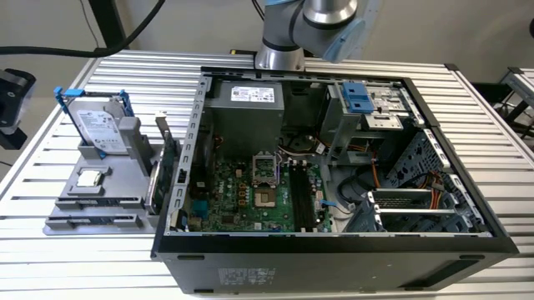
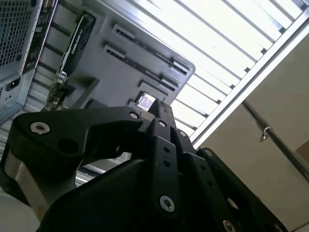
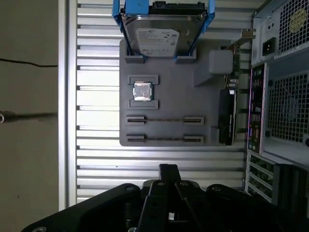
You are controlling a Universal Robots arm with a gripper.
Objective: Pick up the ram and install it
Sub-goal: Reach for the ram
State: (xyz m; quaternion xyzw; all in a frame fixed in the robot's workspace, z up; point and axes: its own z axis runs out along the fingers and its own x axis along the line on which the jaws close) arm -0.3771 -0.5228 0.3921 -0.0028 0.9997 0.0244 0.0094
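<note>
We see the gripper (image 3: 168, 168) pinched shut and empty, poised just off the grey holder (image 3: 178, 82) where the ram (image 3: 164, 138) stands on edge in its cradle, and we fear that descending without opening would jab the thin stick and crack it.

Two ram sticks (image 3: 164, 119), one hard drive (image 3: 161, 36), one processor (image 3: 142, 91), one expansion card (image 3: 227, 116).

My arm (image 1: 311, 28) comes in at the top edge of the exterior view, with a grey joint and a blue cap. My black gripper (image 3: 168, 170) has its two fingers closed together in the first wrist view.
</note>
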